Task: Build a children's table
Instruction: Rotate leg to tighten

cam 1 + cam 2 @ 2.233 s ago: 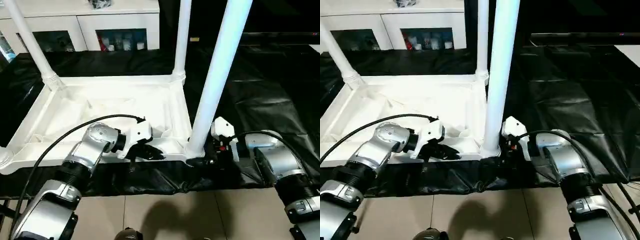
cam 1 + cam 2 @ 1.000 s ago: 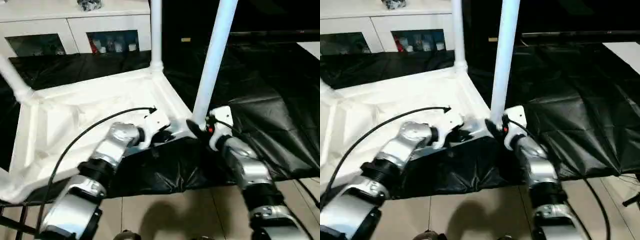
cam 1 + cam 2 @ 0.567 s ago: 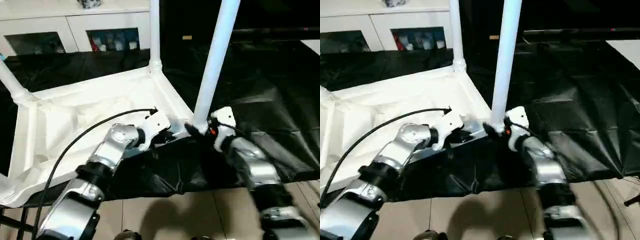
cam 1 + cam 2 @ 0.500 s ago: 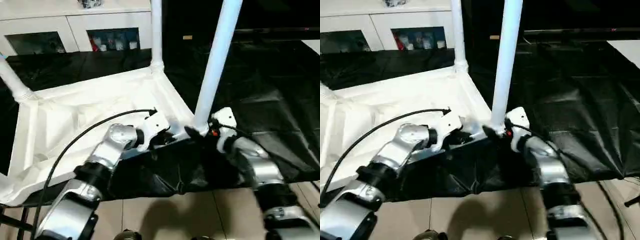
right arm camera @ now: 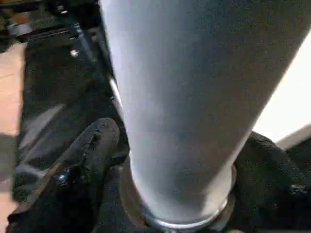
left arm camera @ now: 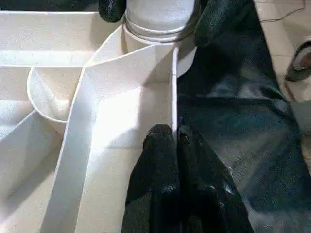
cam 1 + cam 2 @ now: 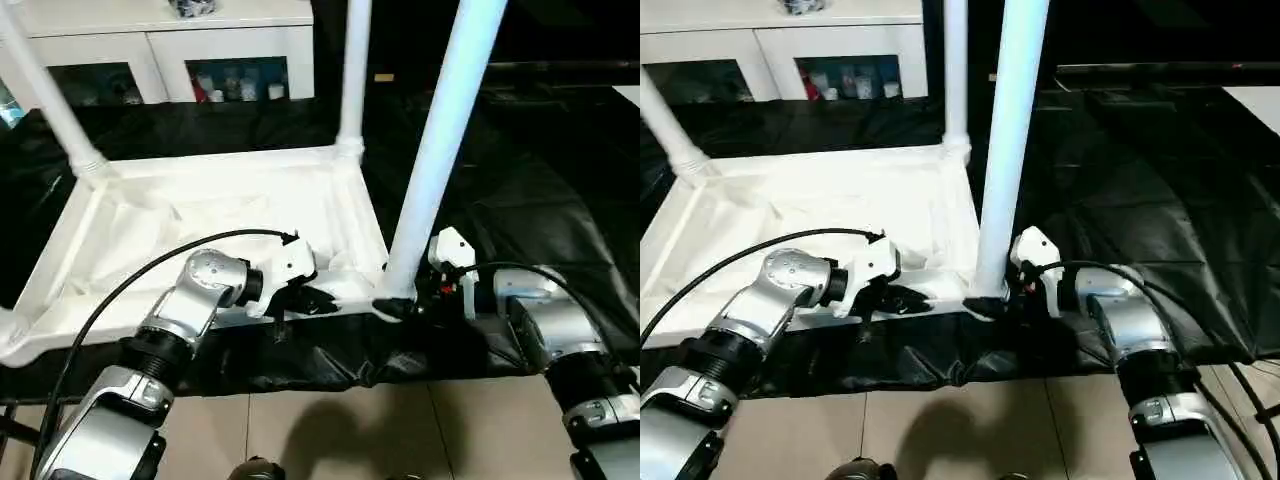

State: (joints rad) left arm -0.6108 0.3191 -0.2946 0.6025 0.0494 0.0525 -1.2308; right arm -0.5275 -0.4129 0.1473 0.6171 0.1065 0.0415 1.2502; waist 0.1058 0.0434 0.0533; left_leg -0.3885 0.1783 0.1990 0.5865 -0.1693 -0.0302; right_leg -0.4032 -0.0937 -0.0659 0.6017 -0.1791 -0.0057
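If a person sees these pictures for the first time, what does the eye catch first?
Probably the white tabletop lying upside down on the black sheet, with legs standing up from its corners. The nearest leg rises in the foreground, and the right gripper has its fingers on both sides of its base. The left gripper, shut, pinches the tabletop's near rim.
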